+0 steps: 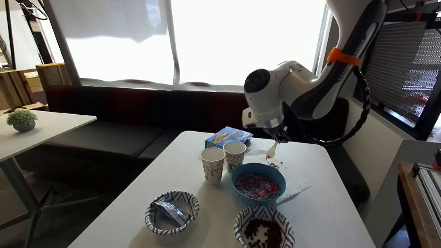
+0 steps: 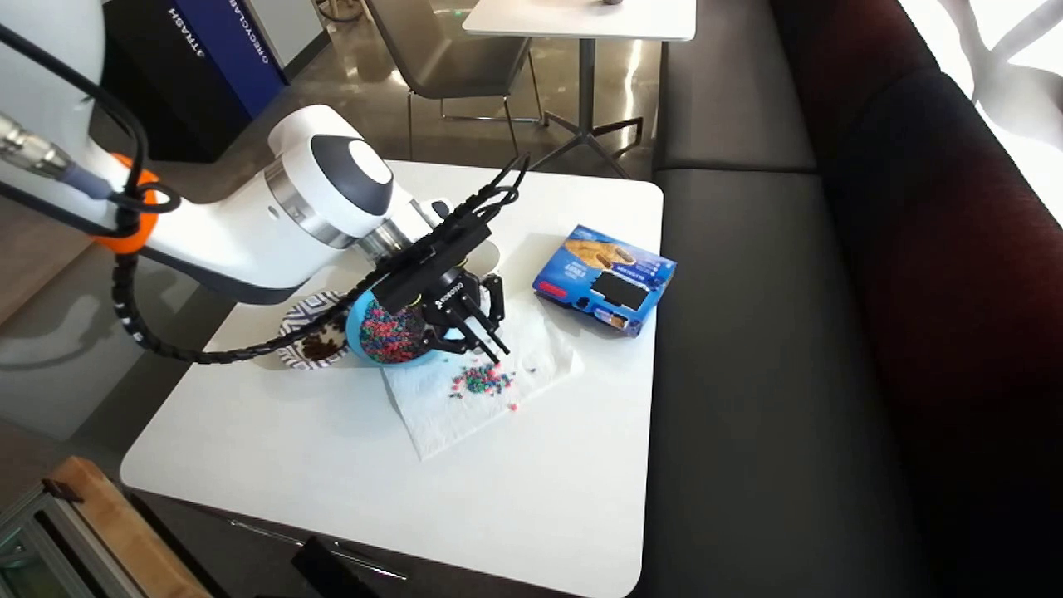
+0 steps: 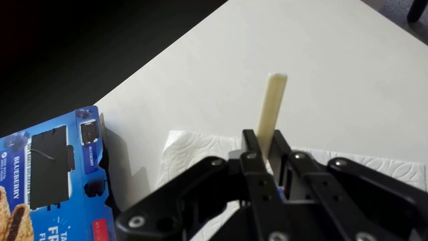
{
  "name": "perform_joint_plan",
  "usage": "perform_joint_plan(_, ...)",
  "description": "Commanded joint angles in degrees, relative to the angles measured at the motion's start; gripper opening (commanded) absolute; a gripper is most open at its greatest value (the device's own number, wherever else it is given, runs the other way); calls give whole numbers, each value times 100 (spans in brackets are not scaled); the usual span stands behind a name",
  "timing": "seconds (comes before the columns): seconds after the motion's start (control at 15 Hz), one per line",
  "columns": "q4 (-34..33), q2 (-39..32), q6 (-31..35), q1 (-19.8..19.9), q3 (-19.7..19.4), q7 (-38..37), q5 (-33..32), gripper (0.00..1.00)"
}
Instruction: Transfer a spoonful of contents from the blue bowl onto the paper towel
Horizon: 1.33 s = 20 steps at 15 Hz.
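Clenches pale spoon [image 1: 272,150] in claw [image 1: 281,137], above contents [image 1: 274,166] on the paper towel [image 1: 293,179], right of centre in an exterior view.

i see the blue bowl [image 1: 257,168] upright on the desk [image 1: 320,213], holding loose pinkish-red and bluish contents [image 1: 258,187]. the white paper towel [image 2: 442,422] lies mostly flat just beside it, carrying a small scattered heap [image 2: 483,379] of the same bits.
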<state>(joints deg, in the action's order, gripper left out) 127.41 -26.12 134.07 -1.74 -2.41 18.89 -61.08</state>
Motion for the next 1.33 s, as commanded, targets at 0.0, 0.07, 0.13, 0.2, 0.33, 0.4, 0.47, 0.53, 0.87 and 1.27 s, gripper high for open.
perform_joint_plan(0.0, 118, 147, 18, 225, 231, 6, 362, 3)
perform_joint_plan(0.07, 151, 201, 36, 283, 259, 58, 510, 3)
perform_joint_plan(0.13, 167, 229, 80, 314, 257, 50, 548, 3)
perform_joint_plan(0.2, 165, 259, 77, 241, 170, -122, 256, 3)
perform_joint_plan(0.33, 140, 301, 4, 60, 50, -217, -562, 3)
perform_joint_plan(0.4, 123, 311, -90, 24, 44, -207, -907, 3)
perform_joint_plan(0.47, 214, 329, -31, 280, 323, 41, 33, 3)
perform_joint_plan(0.53, 165, 341, 0, 101, 139, -299, -873, 3)
perform_joint_plan(0.87, 209, 376, -39, 168, 229, -332, -800, 3)
perform_joint_plan(1.27, 295, 622, 251, 546, 330, -236, 548, 3)
